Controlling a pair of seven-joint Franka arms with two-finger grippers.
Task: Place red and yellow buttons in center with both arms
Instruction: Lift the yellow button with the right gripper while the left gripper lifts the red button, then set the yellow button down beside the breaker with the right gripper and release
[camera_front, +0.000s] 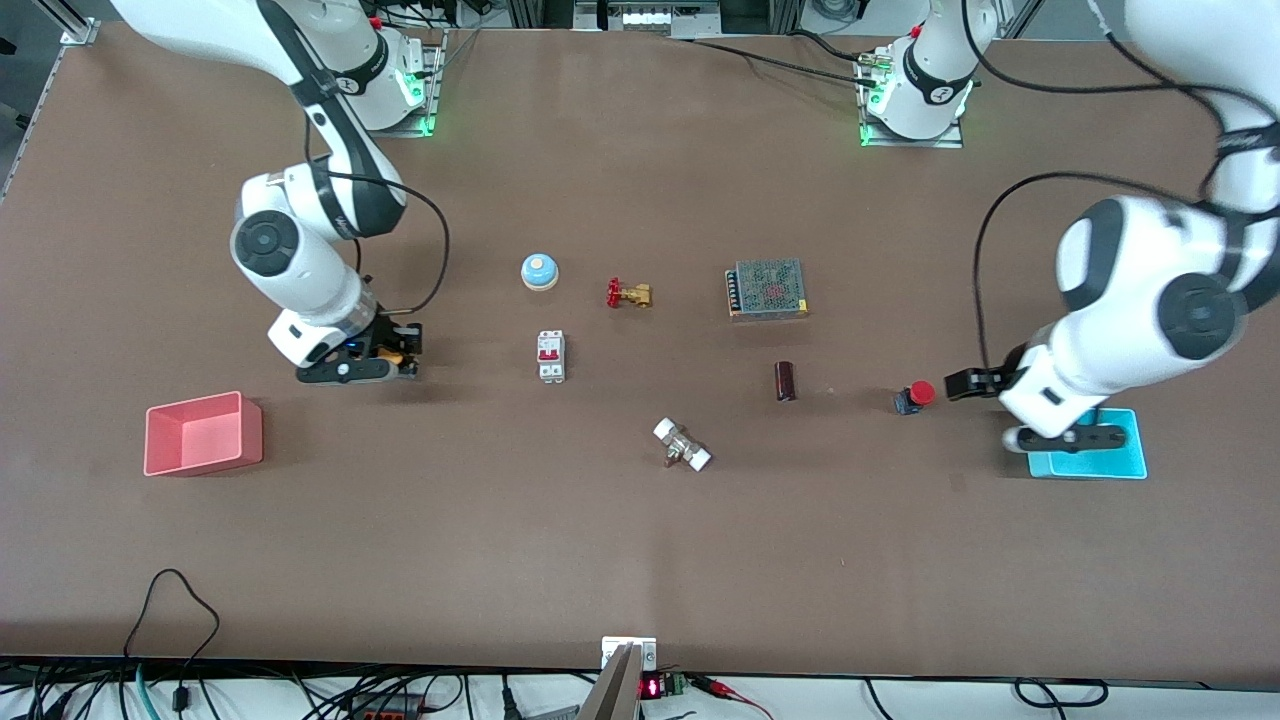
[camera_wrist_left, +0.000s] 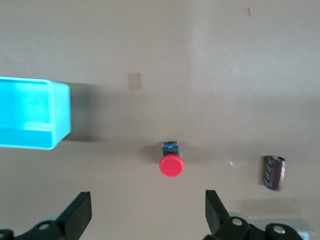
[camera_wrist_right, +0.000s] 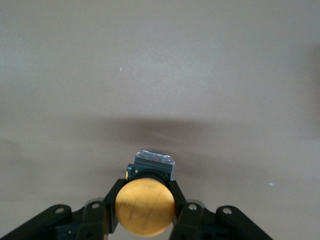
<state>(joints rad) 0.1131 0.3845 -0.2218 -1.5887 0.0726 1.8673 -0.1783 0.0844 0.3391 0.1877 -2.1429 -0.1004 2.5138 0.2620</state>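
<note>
The red button (camera_front: 916, 395) stands on the brown tabletop toward the left arm's end; in the left wrist view (camera_wrist_left: 171, 165) it is a red cap on a short black body. My left gripper (camera_front: 962, 384) is open beside it, and the button lies just ahead of the spread fingertips (camera_wrist_left: 80, 212), untouched. My right gripper (camera_front: 398, 352) is low over the table toward the right arm's end and is shut on the yellow button (camera_wrist_right: 145, 207). The black fingers (camera_wrist_right: 111, 200) clamp its body, and the round cap faces the wrist camera.
A teal tray (camera_front: 1090, 456) lies under the left wrist (camera_wrist_left: 30, 115); a pink bin (camera_front: 203, 432) is near the right gripper. Mid-table stand a blue bell (camera_front: 539, 271), brass valve (camera_front: 628, 294), circuit breaker (camera_front: 551, 355), power supply (camera_front: 767, 289), dark cylinder (camera_front: 786, 381) and white fitting (camera_front: 682, 445).
</note>
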